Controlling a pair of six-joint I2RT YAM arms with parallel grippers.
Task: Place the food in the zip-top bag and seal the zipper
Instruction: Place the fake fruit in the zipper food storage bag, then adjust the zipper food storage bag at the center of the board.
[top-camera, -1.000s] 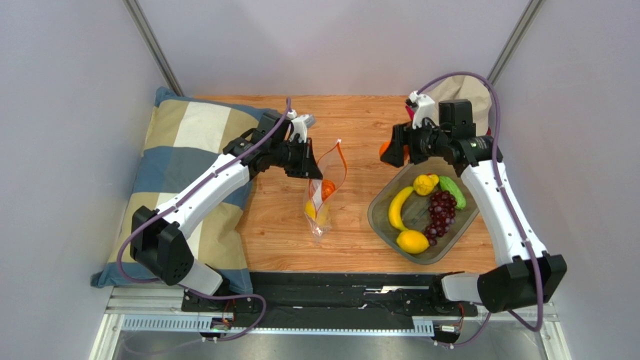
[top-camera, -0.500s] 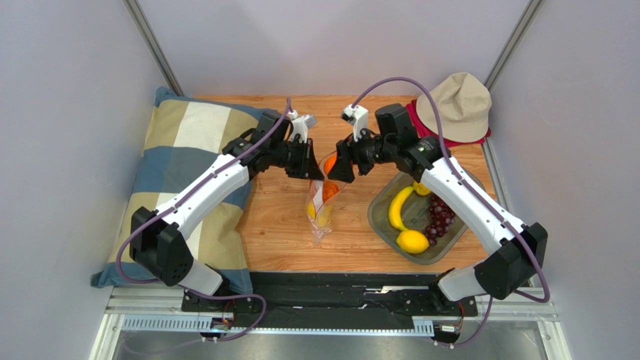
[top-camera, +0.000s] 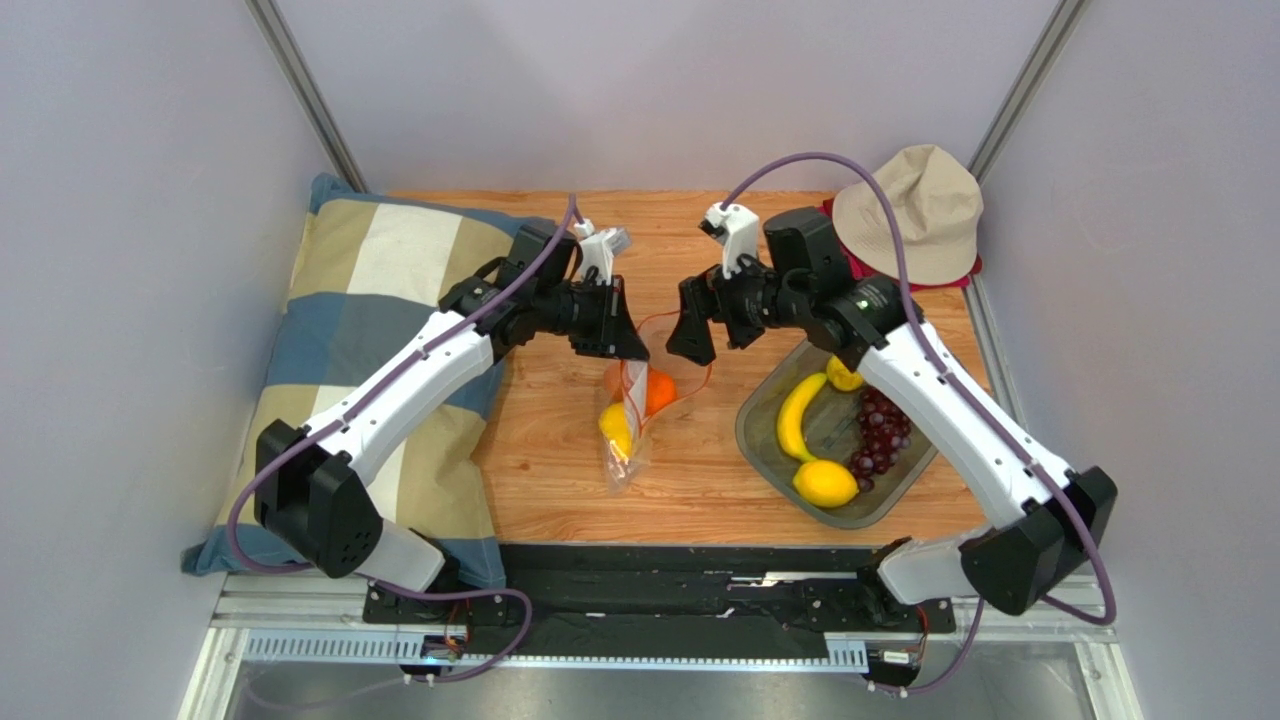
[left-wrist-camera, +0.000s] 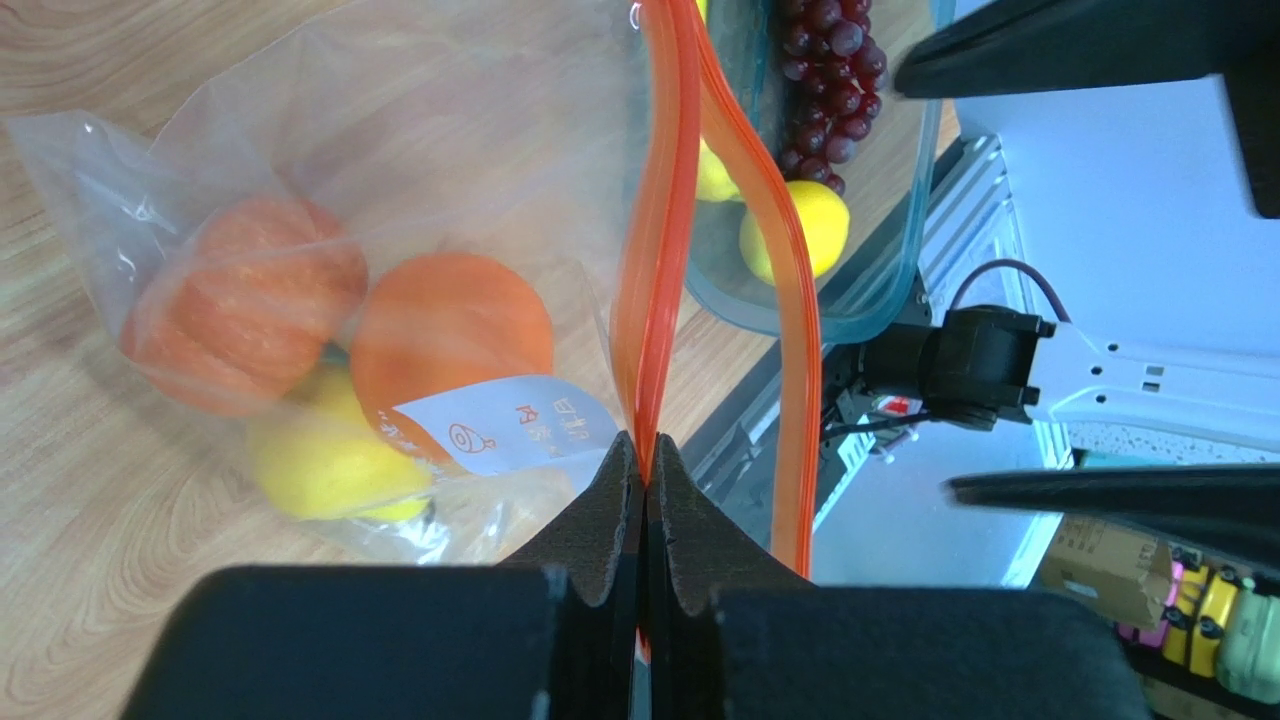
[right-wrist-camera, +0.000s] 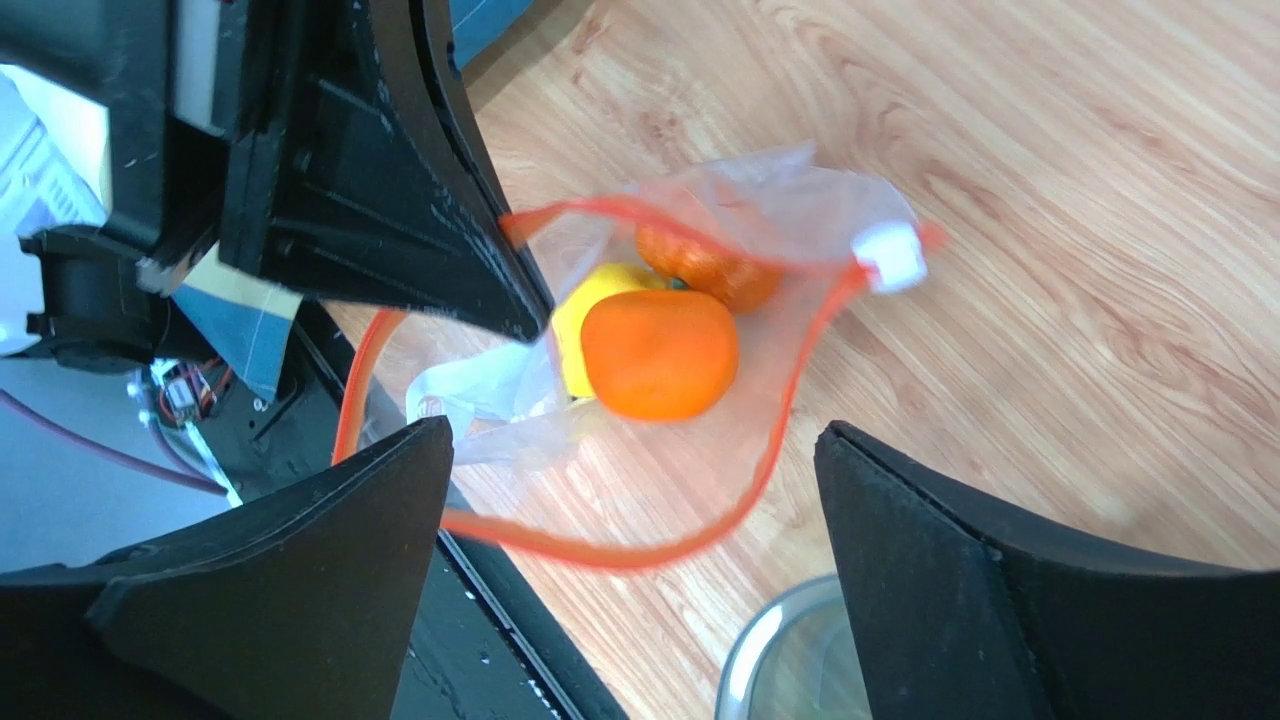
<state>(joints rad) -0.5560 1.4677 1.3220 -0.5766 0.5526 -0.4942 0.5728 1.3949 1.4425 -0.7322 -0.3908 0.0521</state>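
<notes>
My left gripper (top-camera: 625, 339) is shut on the orange-red zipper (left-wrist-camera: 649, 300) at the mouth of the clear zip-top bag (top-camera: 628, 435) and holds it up, mouth open. In the bag are an orange (right-wrist-camera: 661, 353), a small pumpkin (left-wrist-camera: 241, 323) and a yellow fruit (left-wrist-camera: 323, 458). The white slider (right-wrist-camera: 891, 255) sits at the zipper's far end. My right gripper (top-camera: 691, 333) is open and empty just above the bag's mouth (right-wrist-camera: 631, 450). The banana (top-camera: 796, 413), lemon (top-camera: 827, 483), grapes (top-camera: 876, 428) and pear (top-camera: 845, 378) lie in the grey tray (top-camera: 756, 438). The green piece is hidden.
A checked pillow (top-camera: 376, 345) covers the left of the wooden table (top-camera: 706, 480). A beige hat (top-camera: 917, 210) on a red cloth sits at the back right. The tray stands just right of the bag, under my right arm.
My right gripper carried an orange from the tray side to over the bag's mouth and opened. The orange now lies inside the bag. The left gripper kept its hold.
</notes>
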